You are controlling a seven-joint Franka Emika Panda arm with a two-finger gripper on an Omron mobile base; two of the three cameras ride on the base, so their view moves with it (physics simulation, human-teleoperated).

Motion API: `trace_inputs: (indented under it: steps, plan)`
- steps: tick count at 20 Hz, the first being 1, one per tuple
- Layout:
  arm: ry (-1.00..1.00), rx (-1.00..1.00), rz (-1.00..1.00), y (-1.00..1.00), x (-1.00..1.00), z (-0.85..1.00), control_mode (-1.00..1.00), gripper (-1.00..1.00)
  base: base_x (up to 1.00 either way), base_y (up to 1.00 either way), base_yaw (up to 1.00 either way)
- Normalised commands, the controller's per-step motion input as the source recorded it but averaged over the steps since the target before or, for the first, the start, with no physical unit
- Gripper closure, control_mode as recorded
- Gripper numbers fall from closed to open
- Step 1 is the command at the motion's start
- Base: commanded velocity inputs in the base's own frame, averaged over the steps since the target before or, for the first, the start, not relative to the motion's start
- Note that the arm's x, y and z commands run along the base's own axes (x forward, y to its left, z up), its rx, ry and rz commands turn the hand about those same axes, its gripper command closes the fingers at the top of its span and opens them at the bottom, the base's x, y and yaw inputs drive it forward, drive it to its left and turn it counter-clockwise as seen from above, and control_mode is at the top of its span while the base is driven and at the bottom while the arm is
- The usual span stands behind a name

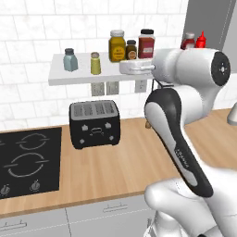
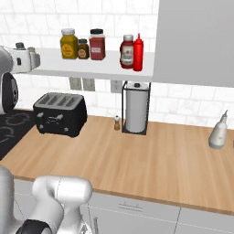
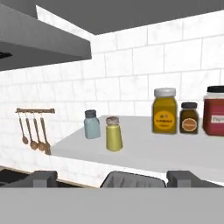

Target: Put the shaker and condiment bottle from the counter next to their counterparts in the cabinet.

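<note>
The yellow-green shaker stands upright on the white cabinet shelf, just right of the pale blue-grey shaker. My gripper hovers a short way back from the yellow-green shaker at shelf height, open, with nothing between its fingertips. Farther right on the shelf, the stout red condiment bottle with its white cap stands touching or nearly touching the slim red squeeze bottle, beside the grey cabinet panel.
A yellow jar, a small brown jar and a red jar stand mid-shelf. On the counter are a black toaster, a tiny brown shaker, a paper-towel holder and a pale bottle. A cooktop lies left.
</note>
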Motion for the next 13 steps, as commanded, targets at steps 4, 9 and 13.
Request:
trace_inputs:
  steps: [4, 9, 13]
  plan:
    - [-0.16, 0.0, 0.12, -0.76, -1.0, 0.33, -1.0, -1.0, 0.0, 0.0, 0.0]
    - [-0.04, 0.0, 0.08, -0.6, -1.0, 0.31, -1.0, -1.0, 0.0, 0.0, 0.0]
    - [0.0, 0.0, 0.06, -0.52, -1.0, 0.33, -1.0, -1.0, 0.0, 0.0, 0.0]
